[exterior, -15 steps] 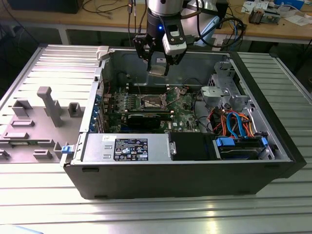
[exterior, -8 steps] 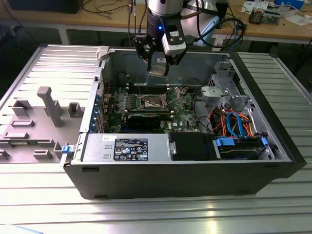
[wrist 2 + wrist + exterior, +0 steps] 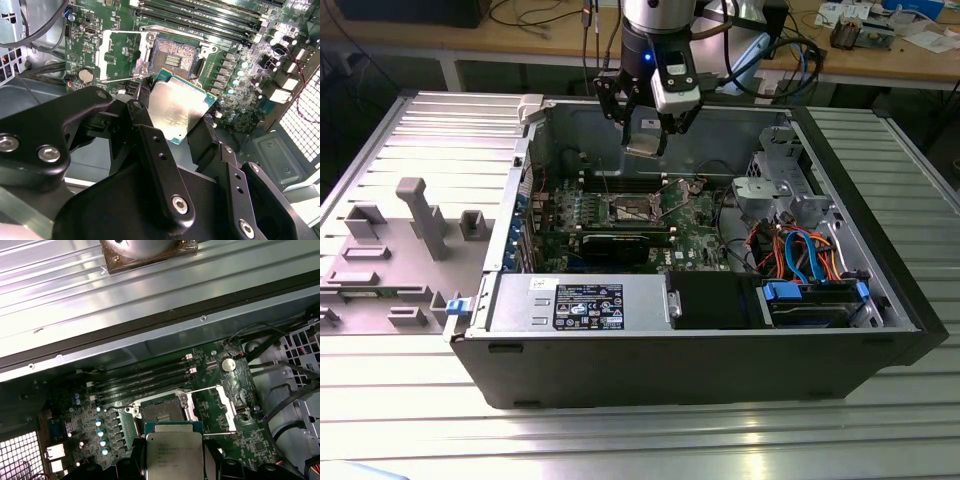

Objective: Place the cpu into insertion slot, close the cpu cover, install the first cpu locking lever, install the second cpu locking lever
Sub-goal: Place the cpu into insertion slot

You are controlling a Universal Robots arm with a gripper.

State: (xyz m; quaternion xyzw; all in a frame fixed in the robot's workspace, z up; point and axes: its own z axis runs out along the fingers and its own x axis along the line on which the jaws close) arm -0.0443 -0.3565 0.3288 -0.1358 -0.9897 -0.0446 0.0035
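My gripper (image 3: 646, 132) hangs above the open computer case, shut on the cpu (image 3: 646, 142). The silvery square cpu (image 3: 178, 109) sits between the two black fingers (image 3: 141, 117), held a little tilted in the air. In both wrist views the insertion slot (image 3: 174, 57) lies uncovered just beyond the chip's far edge, dark pin field showing. The cpu cover (image 3: 121, 55) is swung open flat beside the slot, with thin wire levers along its sides. In the first wrist view the cpu (image 3: 174, 454) hangs near the slot (image 3: 162, 412), and the cover (image 3: 214, 410) lies open.
Long memory slots (image 3: 620, 180) run behind the socket and a long black card (image 3: 620, 245) lies in front of it. A power supply (image 3: 580, 300) and a drive cage with blue and orange cables (image 3: 805, 270) fill the case's near side. A grey fixture (image 3: 420, 215) stands outside, on the exterior view's left.
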